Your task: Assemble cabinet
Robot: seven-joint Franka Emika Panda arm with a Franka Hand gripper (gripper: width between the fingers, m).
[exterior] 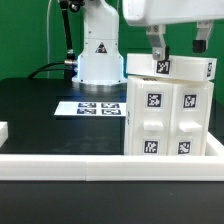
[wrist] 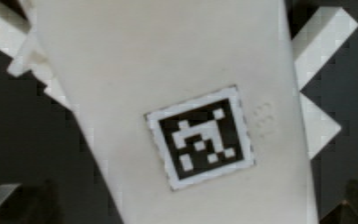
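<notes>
The cabinet body (exterior: 170,118) stands upright at the exterior view's right, its face carrying tagged panel pieces (exterior: 153,103). A white tagged top panel (exterior: 168,68) lies across its top. My gripper (exterior: 177,50) hangs just above that panel with its fingers (exterior: 155,46) spread wide apart, and it looks open. In the wrist view the top panel (wrist: 176,110) fills the picture with its black-and-white tag (wrist: 206,137). My gripper (wrist: 185,208) is right over it, and dark gaps show beside the panel's edges.
The marker board (exterior: 97,107) lies on the black table in front of the white robot base (exterior: 100,55). A white rim (exterior: 90,160) runs along the table's front edge. A white piece (exterior: 3,130) sits at the exterior view's left edge.
</notes>
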